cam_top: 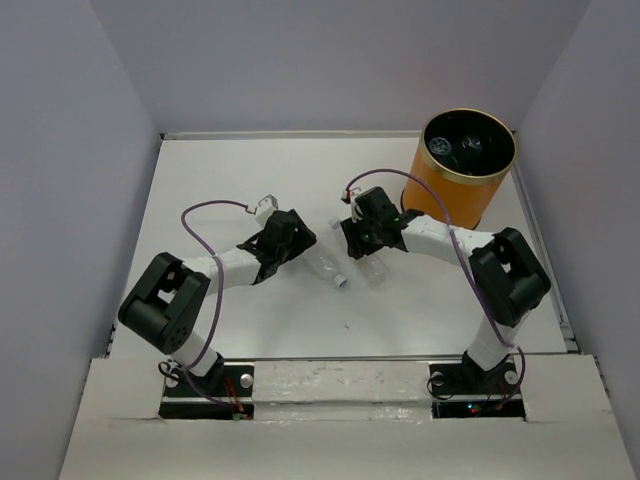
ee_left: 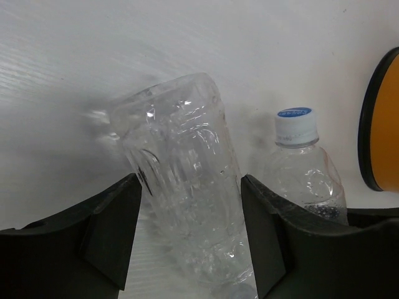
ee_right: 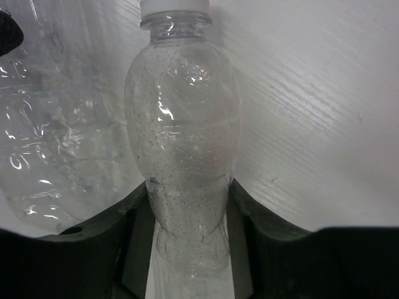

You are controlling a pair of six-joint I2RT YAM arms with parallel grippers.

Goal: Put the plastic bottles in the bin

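Your left gripper (ee_left: 190,243) is reaching low, jaws straddling a clear ribbed plastic bottle (ee_left: 181,180) mid-table, grip unclear; your right gripper (ee_right: 187,243) is pinching a white-capped clear bottle (ee_right: 181,124). Only overhead is showing bottles (cam_top: 466,146) inside the tall orange bin (cam_top: 447,192)

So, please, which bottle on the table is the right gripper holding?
The bottle nearer the bin, pinched at its waist; the other bottle lies inside the open left gripper.
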